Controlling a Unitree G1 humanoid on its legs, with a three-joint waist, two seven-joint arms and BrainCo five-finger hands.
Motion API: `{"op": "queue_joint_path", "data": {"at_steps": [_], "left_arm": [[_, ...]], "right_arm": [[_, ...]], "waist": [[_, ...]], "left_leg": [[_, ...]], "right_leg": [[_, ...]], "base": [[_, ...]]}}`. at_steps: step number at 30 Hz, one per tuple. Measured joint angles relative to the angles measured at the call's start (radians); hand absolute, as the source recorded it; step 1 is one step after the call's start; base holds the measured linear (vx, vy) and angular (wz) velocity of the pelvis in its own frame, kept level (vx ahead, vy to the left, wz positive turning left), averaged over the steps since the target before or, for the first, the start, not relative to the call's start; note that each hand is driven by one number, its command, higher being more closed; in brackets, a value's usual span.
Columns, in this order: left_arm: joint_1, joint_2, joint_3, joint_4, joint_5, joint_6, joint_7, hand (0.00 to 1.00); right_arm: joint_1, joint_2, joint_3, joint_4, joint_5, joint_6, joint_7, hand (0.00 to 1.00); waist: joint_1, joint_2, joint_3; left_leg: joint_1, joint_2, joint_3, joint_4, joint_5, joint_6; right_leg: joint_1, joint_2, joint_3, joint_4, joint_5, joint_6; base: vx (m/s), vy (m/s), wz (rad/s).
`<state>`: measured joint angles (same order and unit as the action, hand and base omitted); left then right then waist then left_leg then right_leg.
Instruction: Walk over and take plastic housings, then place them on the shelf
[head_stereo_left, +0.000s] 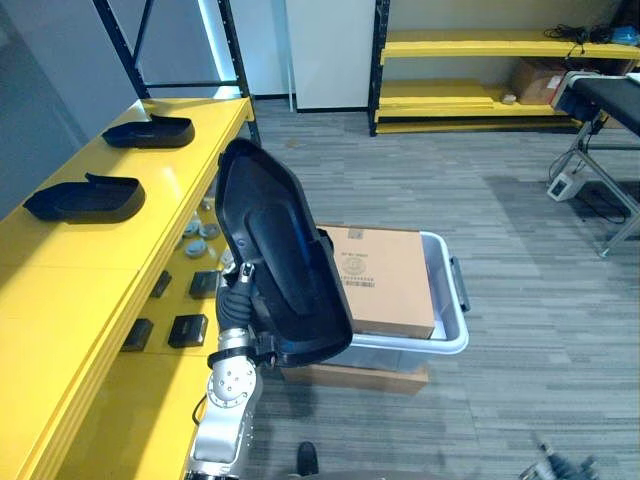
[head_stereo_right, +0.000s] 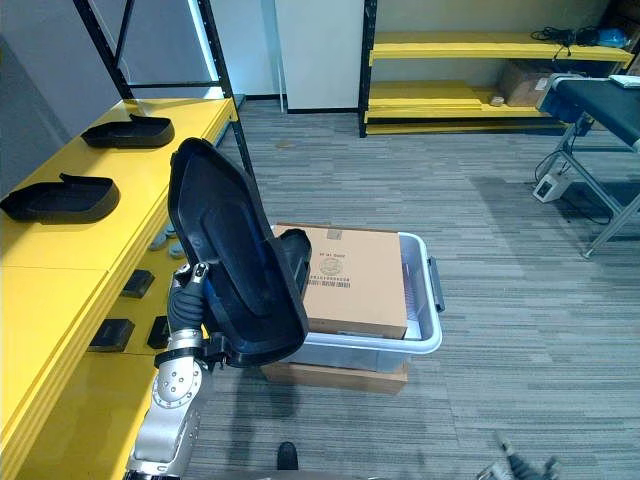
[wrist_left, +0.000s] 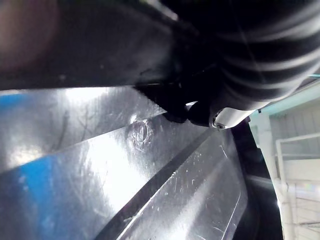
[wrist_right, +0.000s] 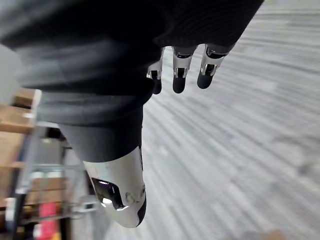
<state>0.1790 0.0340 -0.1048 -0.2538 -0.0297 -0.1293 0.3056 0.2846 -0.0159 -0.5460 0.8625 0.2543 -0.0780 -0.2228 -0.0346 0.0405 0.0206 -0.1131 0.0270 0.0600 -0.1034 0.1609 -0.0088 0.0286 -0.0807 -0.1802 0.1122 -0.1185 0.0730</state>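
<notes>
Against the left hand (head_stereo_left: 240, 282), a big black housing (head_stereo_left: 285, 260) stands nearly upright, lifted above the floor with its hollow side facing the camera. The hand sits at the lower edge of the housing and its fingers are hidden behind the plastic, so I cannot tell how they close, though a thumb seems to press on the glossy surface in the wrist view. Beyond and left of this hand, two more housings (head_stereo_left: 85, 198) (head_stereo_left: 150, 131) lie well apart on the yellow shelf (head_stereo_left: 60, 270). Right of the hand, just behind the held housing, a cardboard box (head_stereo_left: 385, 280) sits in a grey bin (head_stereo_left: 452, 300). Over bare floor, the right hand (wrist_right: 181, 75) hangs with its fingers straight and apart.
</notes>
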Motion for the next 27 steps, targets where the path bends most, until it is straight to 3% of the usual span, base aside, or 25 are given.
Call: {"op": "queue_joint_path", "data": {"at_steps": [4, 6, 7, 8, 9, 10, 11, 12, 13, 14, 15, 17, 19, 20, 21, 23, 24, 27], "left_arm": [[-0.004, 0.0, -0.002, -0.017, -0.007, -0.015, 0.003, 1.0], [-0.005, -0.001, -0.015, -0.024, -0.01, -0.015, 0.006, 1.0], [-0.004, -0.004, -0.034, -0.022, -0.019, -0.015, 0.007, 1.0], [-0.016, -0.005, -0.052, -0.022, -0.02, -0.016, 0.007, 1.0], [-0.02, -0.013, -0.059, -0.022, -0.02, -0.016, 0.008, 1.0], [-0.02, -0.026, -0.064, -0.021, -0.02, -0.016, 0.015, 1.0], [-0.028, -0.021, -0.073, -0.008, -0.022, -0.019, 0.025, 1.0], [-0.036, -0.023, -0.088, 0.013, -0.033, -0.022, 0.031, 1.0], [-0.042, -0.026, -0.092, 0.019, -0.04, -0.023, 0.033, 1.0], [-0.059, -0.014, -0.088, 0.025, -0.041, -0.037, 0.034, 1.0], [-0.097, -0.01, -0.09, 0.05, -0.042, -0.053, 0.034, 1.0], [-0.111, -0.016, -0.1, 0.081, -0.051, -0.05, 0.04, 1.0], [-0.111, -0.005, -0.111, 0.082, -0.052, -0.047, 0.044, 1.0], [-0.112, -0.004, -0.119, 0.084, -0.052, -0.045, 0.046, 1.0], [-0.112, -0.004, -0.122, 0.086, -0.05, -0.043, 0.046, 1.0], [-0.113, -0.005, -0.122, 0.086, -0.044, -0.043, 0.044, 1.0], [-0.114, -0.006, -0.127, 0.086, -0.039, -0.042, 0.045, 1.0], [-0.115, -0.015, -0.155, 0.086, -0.038, -0.04, 0.045, 1.0]], "right_arm": [[-0.01, 0.0, 0.071, 0.049, -0.036, 0.01, 0.011, 0.0], [-0.025, -0.001, 0.097, 0.063, -0.049, 0.01, 0.011, 0.0], [-0.028, 0.001, 0.098, 0.063, -0.059, 0.01, 0.01, 0.0], [-0.036, 0.005, 0.114, 0.062, -0.062, 0.008, 0.008, 0.0], [-0.04, -0.003, 0.122, 0.057, -0.064, 0.008, 0.007, 0.0], [-0.046, -0.021, 0.134, 0.037, -0.067, 0.007, 0.007, 0.0], [-0.05, -0.027, 0.149, 0.029, -0.068, 0.007, 0.007, 0.0], [-0.058, -0.036, 0.167, 0.017, -0.069, 0.005, 0.008, 0.0], [-0.063, -0.035, 0.167, 0.014, -0.069, -0.001, 0.008, 0.0], [-0.084, -0.029, 0.171, 0.019, -0.069, -0.011, 0.007, 0.0], [-0.118, -0.03, 0.177, 0.036, -0.07, -0.009, 0.008, 0.0], [-0.148, -0.029, 0.187, 0.054, -0.081, 0.0, 0.009, 0.0], [-0.146, -0.018, 0.203, 0.046, -0.095, -0.001, 0.01, 0.0], [-0.147, -0.012, 0.205, 0.055, -0.099, 0.002, 0.013, 0.0], [-0.149, -0.005, 0.207, 0.064, -0.099, 0.015, 0.014, 0.0], [-0.149, -0.002, 0.212, 0.066, -0.099, 0.021, 0.014, 0.0], [-0.145, -0.002, 0.211, 0.065, -0.098, 0.022, 0.013, 0.0], [-0.106, -0.002, 0.211, 0.061, -0.098, 0.023, 0.011, 0.0]], "waist": [[0.013, -0.002, 0.019], [0.019, -0.003, 0.042], [0.019, -0.013, 0.052], [0.021, -0.037, 0.078], [0.023, -0.031, 0.083], [0.026, 0.002, 0.088], [0.018, -0.003, 0.093], [0.02, -0.003, 0.095], [0.013, 0.0, 0.095], [-0.006, -0.024, 0.085], [-0.011, -0.025, 0.101], [0.025, -0.034, 0.105], [0.013, -0.035, 0.105], [0.009, -0.034, 0.105], [0.013, -0.031, 0.107], [0.008, -0.027, 0.107], [-0.01, -0.028, 0.108], [-0.03, -0.034, 0.111]], "left_leg": [[-0.047, -0.025, -0.089, 0.007, 0.022, -0.006], [-0.074, -0.035, -0.101, 0.003, 0.011, 0.017], [-0.096, -0.04, -0.053, 0.01, -0.04, 0.075], [-0.152, -0.034, 0.082, 0.102, -0.078, 0.116], [-0.176, -0.014, 0.162, 0.17, -0.092, 0.131], [-0.191, 0.037, 0.315, 0.26, -0.123, 0.183], [-0.185, 0.045, 0.36, 0.271, -0.118, 0.202], [-0.162, 0.044, 0.407, 0.255, -0.146, 0.244], [-0.153, 0.047, 0.426, 0.241, -0.152, 0.244], [-0.15, 0.028, 0.471, 0.227, -0.16, 0.212], [-0.162, 0.027, 0.498, 0.257, -0.137, 0.183], [-0.154, -0.013, 0.458, 0.262, -0.166, 0.159], [-0.146, -0.034, 0.419, 0.281, -0.195, 0.162], [-0.135, -0.041, 0.4, 0.285, -0.207, 0.157], [-0.104, -0.045, 0.376, 0.269, -0.216, 0.143], [-0.072, -0.047, 0.343, 0.243, -0.207, 0.132], [-0.058, -0.055, 0.306, 0.242, -0.207, 0.132], [-0.011, -0.081, 0.238, 0.252, -0.217, 0.119]], "right_leg": [[-0.034, -0.009, -0.095, 0.085, -0.058, -0.004], [-0.038, -0.028, -0.195, 0.14, -0.092, -0.009], [-0.028, -0.048, -0.282, 0.144, -0.096, -0.011], [-0.015, -0.089, -0.364, 0.147, -0.098, -0.015], [-0.012, -0.094, -0.402, 0.157, -0.1, -0.017], [0.006, -0.08, -0.465, 0.196, -0.115, -0.017], [0.022, -0.1, -0.502, 0.247, -0.133, -0.018], [0.007, -0.138, -0.532, 0.349, -0.13, -0.023], [-0.006, -0.152, -0.536, 0.379, -0.132, -0.025], [0.009, -0.146, -0.522, 0.226, -0.139, -0.015], [0.038, -0.156, -0.567, 0.198, -0.145, 0.041], [0.064, -0.171, -0.572, 0.216, -0.153, 0.028], [0.051, -0.178, -0.441, 0.279, -0.168, -0.026], [0.032, -0.163, -0.303, 0.312, -0.183, -0.043], [-0.015, -0.096, -0.071, 0.333, -0.221, -0.01], [-0.092, -0.05, 0.02, 0.372, -0.235, -0.011], [-0.14, -0.034, 0.025, 0.392, -0.235, -0.012], [-0.193, -0.008, 0.126, 0.418, -0.233, -0.008]], "base": [[-0.01, -0.034, 0.77], [-0.01, -0.076, 1.56], [0.0, -0.03, 2.15], [0.01, -0.015, 2.18], [0.04, 0.025, 2.13], [0.06, 0.02, 1.85], [0.1, 0.041, 2.06], [0.1, 0.034, 1.63], [0.13, 0.025, 1.83], [0.16, -0.01, 1.92], [0.16, -0.022, 1.7], [0.09, 0.037, 0.83], [0.1, 0.083, 0.69], [0.15, 0.083, 0.59], [0.12, 0.053, 0.43], [0.1, 0.037, 0.47], [0.09, 0.019, 0.76], [0.12, -0.018, 1.05]]}}
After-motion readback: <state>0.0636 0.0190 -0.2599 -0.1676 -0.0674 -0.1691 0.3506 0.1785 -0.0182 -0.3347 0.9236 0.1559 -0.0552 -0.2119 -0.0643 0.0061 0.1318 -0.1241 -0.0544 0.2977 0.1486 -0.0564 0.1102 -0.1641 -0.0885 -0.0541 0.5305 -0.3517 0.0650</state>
